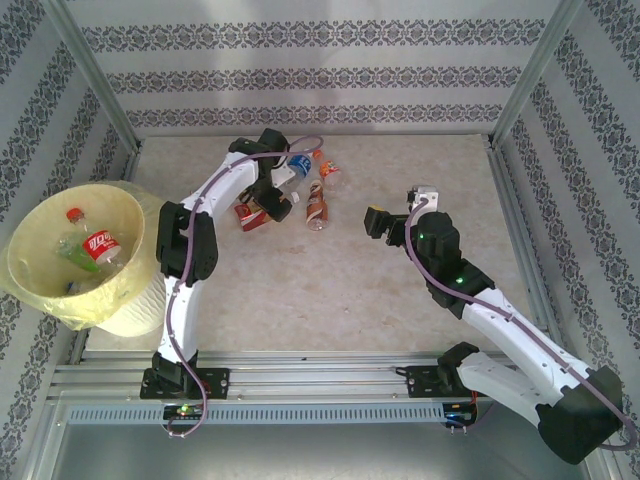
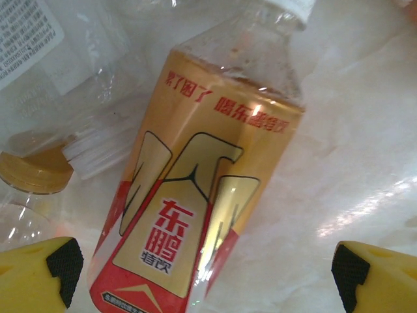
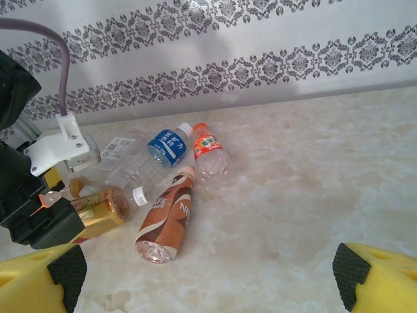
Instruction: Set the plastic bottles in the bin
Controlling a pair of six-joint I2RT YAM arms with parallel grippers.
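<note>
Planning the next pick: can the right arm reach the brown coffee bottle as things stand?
Probably yes: the right tool is open, with bare table between it and the brown coffee bottle.

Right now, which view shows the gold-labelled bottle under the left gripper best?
Left wrist: the gold-labelled bottle lies close up below the open left gripper, label readable. Top external shows it small, partly under the left arm. Right wrist shows it side-on, partly behind that arm.

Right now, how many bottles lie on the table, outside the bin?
6 that I can count, in one cluster: blue-label bottle, orange-cap bottle, brown bottle, gold bottle below the left gripper, clear white-label bottle, yellow-cap bottle. The left arm may hide more.
</note>
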